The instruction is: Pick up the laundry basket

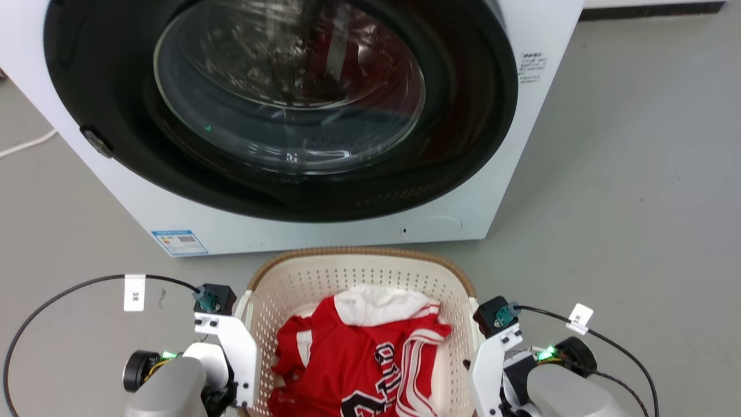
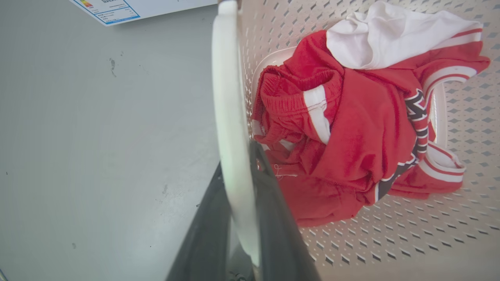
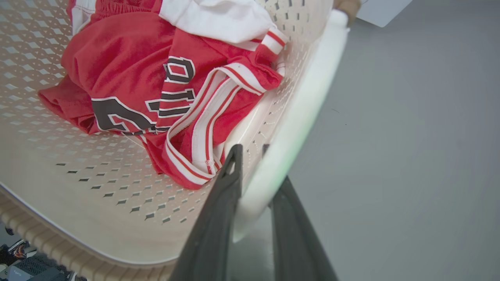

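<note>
My left gripper (image 2: 237,164) has its two dark fingers closed on the white left handle (image 2: 230,97) of the laundry basket (image 1: 353,272), one finger on the outer side, one on the inner, with the handle pinched between them. My right gripper (image 3: 258,164) grasps the white right handle (image 3: 308,97) the same way, a finger touching each side. The basket sits between my two wrists, just in front of the washing machine (image 1: 173,202) and its round glass door (image 1: 289,87). Inside it lies a crumpled red jersey (image 1: 353,359) with black-and-white lettering, and a white garment (image 1: 376,304) lies on top at the end nearer the machine. Grey floor (image 1: 625,202) lies all round; I cannot tell whether the basket rests on it
</note>
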Controlling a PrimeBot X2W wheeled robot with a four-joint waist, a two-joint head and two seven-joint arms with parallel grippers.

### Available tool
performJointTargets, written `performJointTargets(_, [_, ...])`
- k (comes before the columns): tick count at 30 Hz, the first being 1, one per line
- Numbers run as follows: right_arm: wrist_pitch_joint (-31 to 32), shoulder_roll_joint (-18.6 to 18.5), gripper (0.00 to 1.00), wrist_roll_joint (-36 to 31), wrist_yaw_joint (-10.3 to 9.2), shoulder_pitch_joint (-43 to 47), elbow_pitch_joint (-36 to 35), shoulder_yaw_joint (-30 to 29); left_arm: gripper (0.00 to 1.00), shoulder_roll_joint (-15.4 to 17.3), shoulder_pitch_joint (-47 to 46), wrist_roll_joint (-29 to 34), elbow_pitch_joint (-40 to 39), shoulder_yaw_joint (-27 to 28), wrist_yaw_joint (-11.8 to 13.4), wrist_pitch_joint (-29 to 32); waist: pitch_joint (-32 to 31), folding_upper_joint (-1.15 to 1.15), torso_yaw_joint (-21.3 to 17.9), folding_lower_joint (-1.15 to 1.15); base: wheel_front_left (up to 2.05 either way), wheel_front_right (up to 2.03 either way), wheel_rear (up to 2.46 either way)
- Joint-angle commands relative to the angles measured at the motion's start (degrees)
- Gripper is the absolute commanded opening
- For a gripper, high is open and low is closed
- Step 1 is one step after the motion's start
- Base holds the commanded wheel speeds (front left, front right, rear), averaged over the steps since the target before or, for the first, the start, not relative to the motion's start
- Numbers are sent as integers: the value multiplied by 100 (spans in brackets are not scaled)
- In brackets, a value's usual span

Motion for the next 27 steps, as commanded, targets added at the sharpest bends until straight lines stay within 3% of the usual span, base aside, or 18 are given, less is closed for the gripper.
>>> performJointTargets(1, [45, 20, 0, 16, 0, 105, -51, 78, 0, -4, 67, -58, -71, -65, -9, 47, -160, 0, 5, 0, 0, 0, 0])
performJointTargets(9, [455, -120, 0, 432, -1, 330, -210, 462, 0, 104, 300, -552, -195, -579, -9, 373, -748, 0, -21, 0, 0, 0, 0])
performJointTargets(27, [838, -361, 0, 854, -1, 362, -321, 806, 0, 122, 403, -1263, -220, -1232, -14, 738, -1082, 0, -36, 0, 0, 0, 0])
